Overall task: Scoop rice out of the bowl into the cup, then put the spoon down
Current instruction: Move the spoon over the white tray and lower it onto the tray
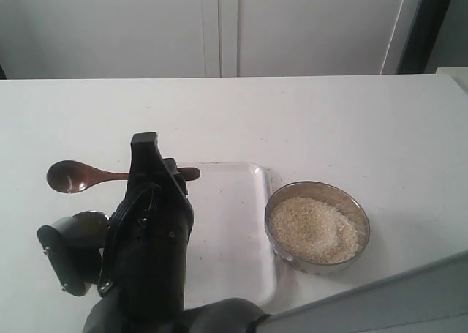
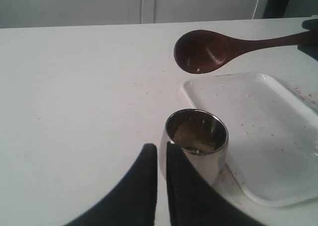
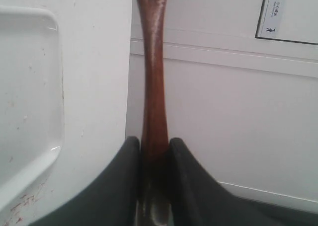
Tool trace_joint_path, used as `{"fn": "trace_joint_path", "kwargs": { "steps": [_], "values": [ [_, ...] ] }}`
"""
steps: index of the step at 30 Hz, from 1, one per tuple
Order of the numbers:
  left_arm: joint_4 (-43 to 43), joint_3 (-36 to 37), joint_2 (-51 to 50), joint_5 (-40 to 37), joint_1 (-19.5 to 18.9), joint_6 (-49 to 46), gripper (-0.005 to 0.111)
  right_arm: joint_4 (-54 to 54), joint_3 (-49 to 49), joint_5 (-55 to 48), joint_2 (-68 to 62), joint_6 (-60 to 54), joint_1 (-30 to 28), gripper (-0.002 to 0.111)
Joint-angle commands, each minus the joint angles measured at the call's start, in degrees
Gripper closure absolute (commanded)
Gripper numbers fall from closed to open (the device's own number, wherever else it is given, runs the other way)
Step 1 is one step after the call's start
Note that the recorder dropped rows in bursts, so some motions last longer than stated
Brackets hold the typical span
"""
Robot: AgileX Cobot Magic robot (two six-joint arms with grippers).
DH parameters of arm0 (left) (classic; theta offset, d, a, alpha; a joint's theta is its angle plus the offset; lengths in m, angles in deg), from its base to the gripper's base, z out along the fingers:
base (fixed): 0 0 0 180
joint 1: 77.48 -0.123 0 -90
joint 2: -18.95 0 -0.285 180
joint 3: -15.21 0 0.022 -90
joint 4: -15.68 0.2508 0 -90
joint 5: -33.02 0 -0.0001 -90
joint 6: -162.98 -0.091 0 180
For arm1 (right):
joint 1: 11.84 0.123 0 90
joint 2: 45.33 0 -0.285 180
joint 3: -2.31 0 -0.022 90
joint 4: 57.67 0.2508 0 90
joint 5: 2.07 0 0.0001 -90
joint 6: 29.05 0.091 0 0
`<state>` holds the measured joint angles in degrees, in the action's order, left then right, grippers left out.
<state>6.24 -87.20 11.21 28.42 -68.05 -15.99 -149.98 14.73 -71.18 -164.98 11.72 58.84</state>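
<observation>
Clamping the spoon (image 1: 80, 177) on its thin handle, the right fingers (image 3: 117, 191) are closed tight against both sides of the wood, with only a short stub of the handle sticking out past them. The spoon is held clear of the table (image 1: 329, 121), roughly level. Its long axis runs parallel to the table's far edge, the oval bowl pointing toward the left edge and the handle end pointing right, over the white tray (image 1: 230, 230). Its hollow looks nearly bare; whether a grain or two cling to it I cannot tell. The cup (image 2: 208, 164) stands upright on the table just beside the tray's left side, nearer the near edge than the spoon's bowl, which hangs beyond it rather than over its mouth. Inside the cup is a dull beige patch low down; I cannot tell if that is rice or a reflection. The left fingers (image 2: 141, 191) are drawn almost together with only a thin slit between them and nothing in it, their tips right at the cup's near wall in the view; I cannot tell if they touch it. The bowl (image 1: 322, 185) sits against the tray's right side, toward the near edge, with rice (image 1: 314, 230) heaped in it.
</observation>
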Motion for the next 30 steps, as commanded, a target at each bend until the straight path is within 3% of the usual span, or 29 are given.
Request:
{"fn": "trace_joint_path", "kwargs": {
  "steps": [1, 17, 22, 30],
  "values": [
    [-0.3, -0.4, 0.0, 0.2, 0.4, 0.0, 0.092, -0.7, 0.2, -0.8, 0.3, 0.9, 0.1, 0.108],
    [-0.3, -0.4, 0.0, 0.2, 0.4, 0.0, 0.092, 21.5, -1.6, -0.8, 2.4, 1.1, -0.1, 0.108],
    [-0.3, -0.4, 0.0, 0.2, 0.4, 0.0, 0.092, 38.0, -6.7, -0.8, 8.6, 2.0, -1.9, 0.108],
    [-0.3, -0.4, 0.0, 0.2, 0.4, 0.0, 0.092, 69.3, -9.3, -0.8, 19.1, 7.1, -10.8, 0.108]
  ]
}}
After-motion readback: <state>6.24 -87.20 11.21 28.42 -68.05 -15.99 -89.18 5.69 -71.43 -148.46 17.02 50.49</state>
